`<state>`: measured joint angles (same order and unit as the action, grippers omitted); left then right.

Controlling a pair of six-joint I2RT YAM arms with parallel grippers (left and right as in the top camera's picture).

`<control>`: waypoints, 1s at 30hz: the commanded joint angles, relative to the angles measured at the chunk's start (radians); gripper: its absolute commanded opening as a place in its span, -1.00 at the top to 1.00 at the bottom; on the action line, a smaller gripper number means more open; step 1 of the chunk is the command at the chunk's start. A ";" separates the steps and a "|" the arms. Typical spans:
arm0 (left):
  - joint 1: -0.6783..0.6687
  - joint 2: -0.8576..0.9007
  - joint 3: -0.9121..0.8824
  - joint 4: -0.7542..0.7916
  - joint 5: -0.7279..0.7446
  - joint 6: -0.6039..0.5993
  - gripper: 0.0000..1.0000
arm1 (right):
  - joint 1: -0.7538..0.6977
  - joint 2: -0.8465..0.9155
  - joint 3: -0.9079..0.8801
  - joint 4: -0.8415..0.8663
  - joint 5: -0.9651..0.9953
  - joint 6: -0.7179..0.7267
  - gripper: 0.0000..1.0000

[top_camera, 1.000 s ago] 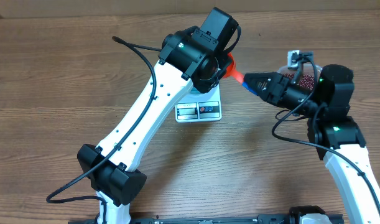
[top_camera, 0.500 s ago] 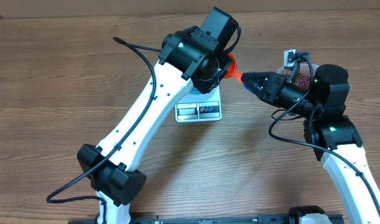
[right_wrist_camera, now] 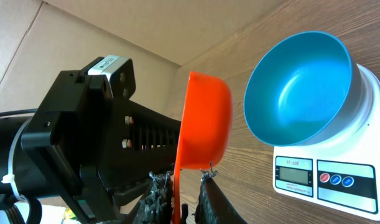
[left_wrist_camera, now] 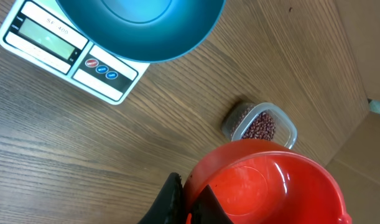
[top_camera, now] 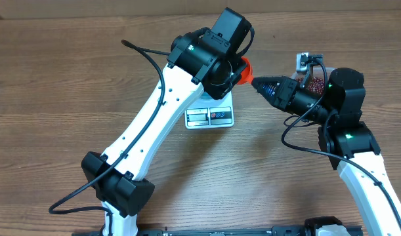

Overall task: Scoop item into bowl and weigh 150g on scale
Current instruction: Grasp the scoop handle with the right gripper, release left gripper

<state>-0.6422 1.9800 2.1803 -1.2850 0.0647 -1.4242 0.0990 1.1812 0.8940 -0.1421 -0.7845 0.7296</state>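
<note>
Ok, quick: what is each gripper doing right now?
Left gripper: closed, holding the round orange plastic scoop.
Right gripper: open, jaws narrowly straddling the scoop's handle, gaps either side, not clamped.

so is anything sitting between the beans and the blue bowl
nothing on the table, it's bare between the beans and the bowl on the scale. the red scoop and the right end effector hang above that stretch
</note>
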 commanded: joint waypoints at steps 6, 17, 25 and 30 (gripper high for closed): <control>-0.016 -0.022 0.006 0.003 0.040 -0.020 0.91 | 0.008 -0.001 0.016 0.016 0.021 0.013 0.74; -0.032 -0.022 0.006 0.009 0.038 -0.021 0.91 | 0.026 -0.001 0.016 0.043 0.025 0.034 0.76; -0.032 -0.022 0.006 0.011 0.040 -0.021 0.91 | 0.026 -0.001 0.016 0.028 0.025 0.033 0.76; -0.033 -0.022 0.005 0.017 0.040 -0.021 0.91 | 0.026 -0.001 0.015 0.019 0.024 0.033 0.76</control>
<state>-0.6468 1.9800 2.1803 -1.2774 0.0635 -1.4380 0.1074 1.1812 0.8940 -0.1234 -0.7696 0.7589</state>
